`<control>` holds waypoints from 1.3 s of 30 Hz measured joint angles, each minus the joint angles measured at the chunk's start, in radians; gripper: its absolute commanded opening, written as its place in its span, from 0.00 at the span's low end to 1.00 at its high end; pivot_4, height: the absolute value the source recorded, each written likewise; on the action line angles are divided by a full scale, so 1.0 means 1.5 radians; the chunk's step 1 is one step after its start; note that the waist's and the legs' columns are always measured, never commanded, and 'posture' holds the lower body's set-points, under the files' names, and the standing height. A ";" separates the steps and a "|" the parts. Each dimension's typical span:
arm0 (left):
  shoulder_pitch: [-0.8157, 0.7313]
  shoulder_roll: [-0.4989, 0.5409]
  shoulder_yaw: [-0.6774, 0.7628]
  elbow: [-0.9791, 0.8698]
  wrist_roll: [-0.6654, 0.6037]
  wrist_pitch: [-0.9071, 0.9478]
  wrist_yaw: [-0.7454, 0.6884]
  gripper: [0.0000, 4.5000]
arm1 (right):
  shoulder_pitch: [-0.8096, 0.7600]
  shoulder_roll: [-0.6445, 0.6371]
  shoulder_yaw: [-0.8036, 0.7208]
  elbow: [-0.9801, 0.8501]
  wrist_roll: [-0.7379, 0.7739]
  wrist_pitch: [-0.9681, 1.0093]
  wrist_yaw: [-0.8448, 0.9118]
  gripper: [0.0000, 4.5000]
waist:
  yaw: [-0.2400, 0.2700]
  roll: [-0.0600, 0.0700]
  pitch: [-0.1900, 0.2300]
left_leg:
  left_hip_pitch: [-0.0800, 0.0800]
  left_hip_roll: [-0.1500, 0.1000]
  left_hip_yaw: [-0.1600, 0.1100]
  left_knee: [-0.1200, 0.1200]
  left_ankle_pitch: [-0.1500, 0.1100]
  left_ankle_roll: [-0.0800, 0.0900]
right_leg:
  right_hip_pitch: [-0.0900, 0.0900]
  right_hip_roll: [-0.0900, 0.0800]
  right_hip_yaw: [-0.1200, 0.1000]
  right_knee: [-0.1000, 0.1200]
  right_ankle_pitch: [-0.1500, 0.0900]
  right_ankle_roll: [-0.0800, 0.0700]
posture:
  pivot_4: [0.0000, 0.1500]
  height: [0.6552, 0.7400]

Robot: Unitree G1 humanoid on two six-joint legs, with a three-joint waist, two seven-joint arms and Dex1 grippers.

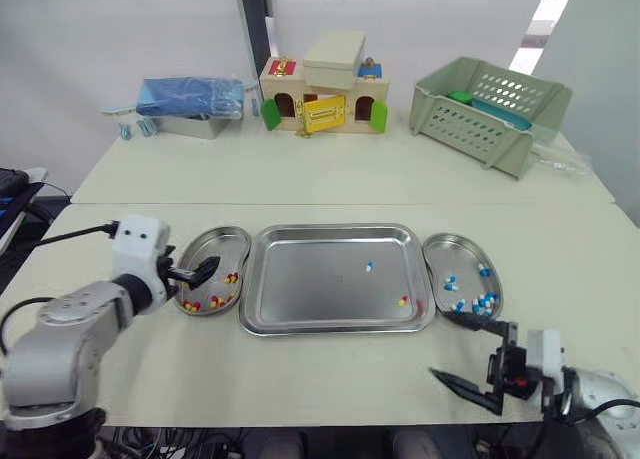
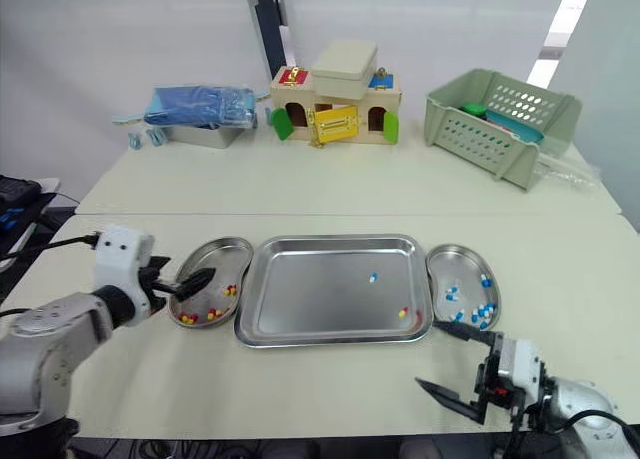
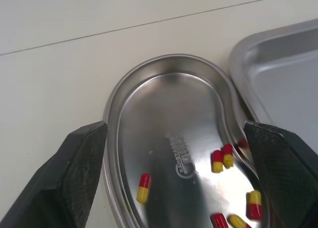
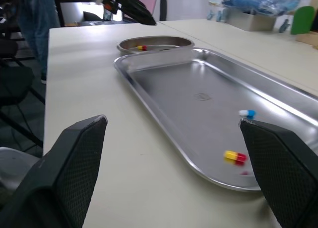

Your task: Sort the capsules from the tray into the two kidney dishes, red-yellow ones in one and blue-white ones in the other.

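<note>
Back of the table, well apart from the work: a blue bag lying on a metal box, a wooden toy house with a beige box on its roof, and a green slatted basket holding items I could not make out.

Front of the table, in one row: left kidney dish, tray, right kidney dish. Each dish sat just beside a short end of the tray.

My left gripper hung over the left kidney dish with its fingers spread wide and nothing between them. My right gripper was low over the table near the front edge, just off the tray's front right corner. Its fingers were also spread apart and empty. From that wrist, the tray's raised rim lay between the gripper and the capsules.

Contents:
- Tray: two capsules left, one blue-white capsule toward the middle right and one red-yellow capsule near the front right corner, well apart from each other.
- Left kidney dish: red-yellow capsules only, several, gathered mostly along the side nearest the tray and at the near end.
- Right kidney dish: blue-white capsules only, scattered through its middle and near end.
</note>
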 measured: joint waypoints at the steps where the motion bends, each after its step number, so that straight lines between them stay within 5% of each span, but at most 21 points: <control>1: 0.012 0.010 0.025 0.003 -0.016 -0.020 -0.028 1.00 | -0.009 -0.016 -0.019 -0.012 0.014 0.024 -0.009 1.00 | 0.001 0.000 0.000 | 0.000 0.000 0.000 0.000 0.000 0.000 | 0.000 0.000 0.000 0.000 0.000 0.000 | 1.00 1.00; 6: 0.143 0.062 0.111 0.082 -0.045 -0.185 -0.204 1.00 | -0.069 -0.090 -0.082 -0.004 0.051 0.154 -0.049 1.00 | 0.000 0.000 0.000 | 0.000 0.000 0.001 0.000 0.000 0.000 | 0.000 0.000 0.000 -0.001 0.000 0.000 | 1.00 1.00; 13: 0.230 0.133 0.178 0.243 -0.013 -0.335 -0.306 1.00 | -0.117 -0.211 -0.115 0.132 -0.014 0.241 -0.010 1.00 | 0.004 -0.001 0.000 | 0.000 0.000 0.001 0.000 0.000 0.000 | 0.000 0.000 0.000 -0.001 0.000 0.000 | 1.00 1.00; 24: 0.266 0.142 0.188 0.326 0.007 -0.436 -0.315 1.00 | -0.241 -0.238 -0.073 0.325 -0.072 0.321 0.038 1.00 | 0.000 -0.001 0.000 | 0.000 0.000 0.001 -0.001 0.000 0.000 | -0.001 0.000 0.000 -0.001 0.000 0.000 | 1.00 1.00; 39: 0.298 0.129 0.193 0.290 -0.028 -0.423 -0.308 1.00 | -0.265 -0.238 -0.070 0.373 -0.099 0.311 0.080 1.00 | -0.001 0.000 0.000 | 0.000 0.000 0.001 -0.001 0.000 0.000 | -0.001 0.000 0.000 -0.001 0.000 0.000 | 1.00 1.00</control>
